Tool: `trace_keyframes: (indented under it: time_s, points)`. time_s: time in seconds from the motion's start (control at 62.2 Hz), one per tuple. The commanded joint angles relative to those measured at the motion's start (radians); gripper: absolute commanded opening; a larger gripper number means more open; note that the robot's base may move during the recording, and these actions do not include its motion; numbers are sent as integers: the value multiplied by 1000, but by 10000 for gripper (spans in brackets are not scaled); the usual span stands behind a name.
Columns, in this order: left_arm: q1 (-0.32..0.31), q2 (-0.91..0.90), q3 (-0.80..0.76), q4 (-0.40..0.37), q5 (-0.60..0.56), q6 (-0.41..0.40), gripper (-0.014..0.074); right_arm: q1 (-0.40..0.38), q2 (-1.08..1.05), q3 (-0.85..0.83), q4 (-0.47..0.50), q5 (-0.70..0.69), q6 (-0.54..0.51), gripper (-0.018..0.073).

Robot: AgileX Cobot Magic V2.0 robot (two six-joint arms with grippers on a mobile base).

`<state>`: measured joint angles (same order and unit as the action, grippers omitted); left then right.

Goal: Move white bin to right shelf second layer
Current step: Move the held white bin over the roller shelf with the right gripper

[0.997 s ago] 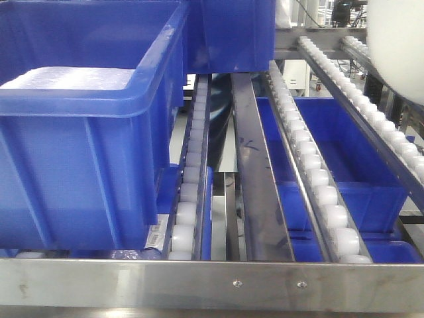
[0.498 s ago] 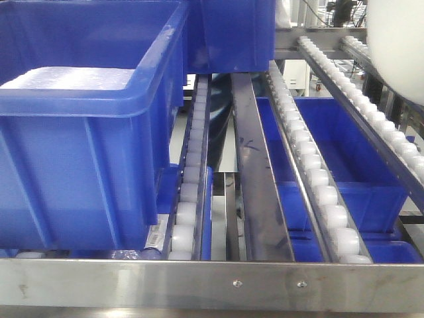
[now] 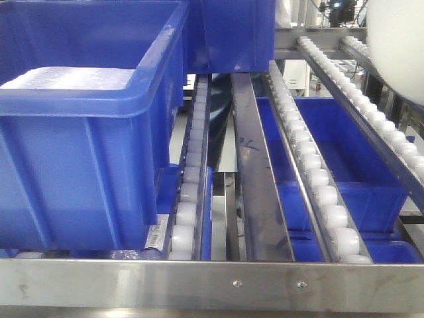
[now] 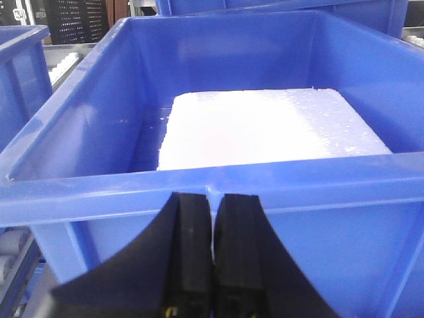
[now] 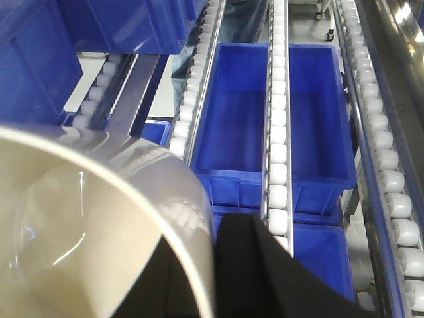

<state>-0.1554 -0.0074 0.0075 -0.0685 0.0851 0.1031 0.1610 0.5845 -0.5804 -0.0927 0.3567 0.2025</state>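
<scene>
At the far left of the front view a large blue crate point(image 3: 86, 119) sits on the roller shelf point(image 3: 318, 179), holding a white foam slab point(image 3: 66, 78). The left wrist view looks into this same crate point(image 4: 218, 179) from its near wall, with the foam slab point(image 4: 271, 126) lying flat on its floor. The left gripper point(image 4: 212, 258) sits just before the crate's near rim, its two black fingers point(image 4: 189, 252) pressed together with only a thin seam between them and nothing held.

Moving right in the front view, a second blue crate point(image 3: 232, 33) stands behind the first. A steel front bar point(image 3: 212, 285) with two rivets runs across the bottom of the rack. Sloped rows of small white rollers point(image 3: 189, 192) and bare steel rails run back from it. Beneath the rollers a lower blue crate point(image 3: 344, 152) lies on the level below.

At the far right edge, the white bin point(image 3: 397, 46) hangs above the right-hand roller rows, only partly in view. In the right wrist view the white bin point(image 5: 99, 218) fills the lower left, glossy and cream, its thin rim curving toward the right gripper point(image 5: 245, 278). A black finger point(image 5: 252, 265) lies on the outside of the bin's wall at the rim; the other finger is hidden, so the grip appears clamped on the wall. Below them lie the rollers point(image 5: 278, 132) and a long blue crate point(image 5: 232, 119).
</scene>
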Motion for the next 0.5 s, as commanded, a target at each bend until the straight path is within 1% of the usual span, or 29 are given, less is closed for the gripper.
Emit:
trace_keyframes:
  time_s: [0.0, 0.129, 0.193, 0.354, 0.482]
  points:
    - [-1, -14, 37, -5, -85, -4, 85, -6, 3, -34, -7, -103, -1, 56]
    - [-1, -14, 37, -5, -85, -4, 85, -6, 39, -37, -7, -102, -1, 56]
    - [-1, -14, 37, -5, -85, -4, 85, -6, 90, -53, -7, -97, -1, 56]
    - [-1, -14, 37, -5, -85, -4, 85, -6, 262, -151, -7, -54, -1, 56]
    - [-1, -14, 37, -5, -85, -4, 85, -6, 391, -228, -7, -52, -1, 56]
